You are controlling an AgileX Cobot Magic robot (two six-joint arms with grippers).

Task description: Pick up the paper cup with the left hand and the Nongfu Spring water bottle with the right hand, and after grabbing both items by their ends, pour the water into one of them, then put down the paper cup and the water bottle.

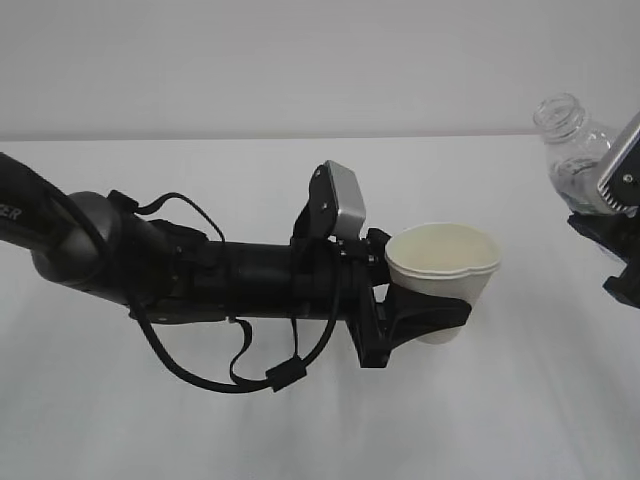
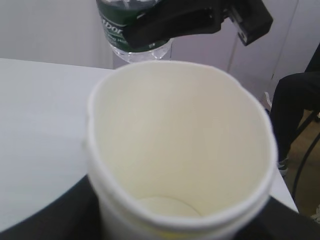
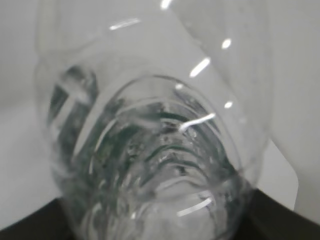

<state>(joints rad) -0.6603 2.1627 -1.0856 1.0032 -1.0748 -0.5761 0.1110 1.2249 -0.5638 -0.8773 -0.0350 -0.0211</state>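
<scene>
Exterior view, near to far: left hand (image 1: 425,318), jaws clamped around the paper cup (image 1: 445,275), cup upright, rim squeezed out of round, held above the white table (image 1: 300,420). Farther right, at frame edge: right hand (image 1: 620,215), jaws gripping the Nongfu Spring water bottle (image 1: 575,145), uncapped, neck tilted left.
</scene>
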